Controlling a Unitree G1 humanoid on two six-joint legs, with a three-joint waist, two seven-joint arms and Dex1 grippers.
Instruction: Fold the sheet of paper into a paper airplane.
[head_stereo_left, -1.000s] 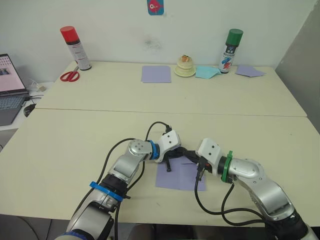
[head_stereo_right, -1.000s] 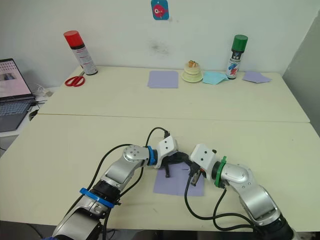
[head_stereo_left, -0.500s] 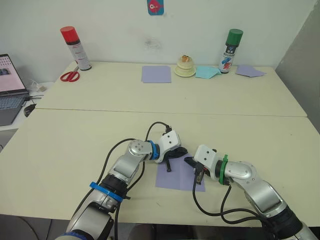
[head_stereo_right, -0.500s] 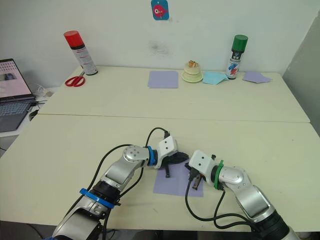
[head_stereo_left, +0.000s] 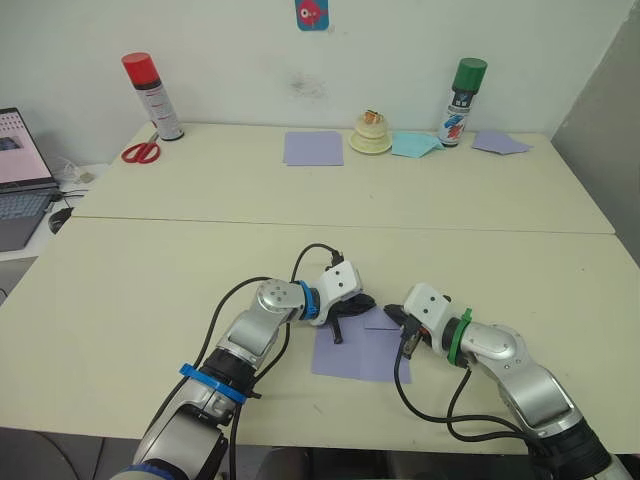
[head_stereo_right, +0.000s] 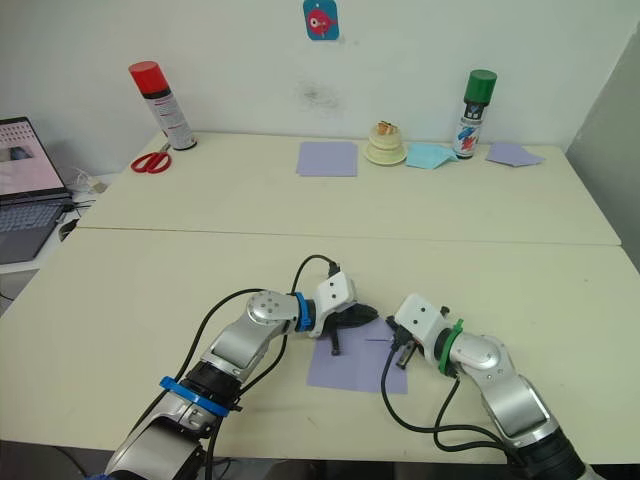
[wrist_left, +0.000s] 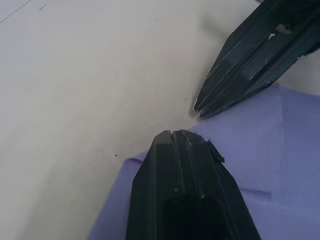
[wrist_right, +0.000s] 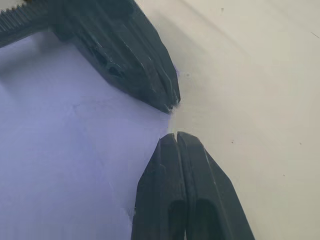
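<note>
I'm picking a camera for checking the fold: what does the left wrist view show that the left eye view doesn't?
Left wrist view: both pincers shut, the left pincer on the sheet of paper at its far edge, the right pincer tip beside it. Left eye view: the whole sheet, plus spare lavender paper, spray cans and scissors behind. Both: pincers meeting at the sheet's far edge.

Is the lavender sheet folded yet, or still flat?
Partly folded: the far right corner of the sheet of paper is folded in, the rest lies flat on the table, creases visible.
</note>
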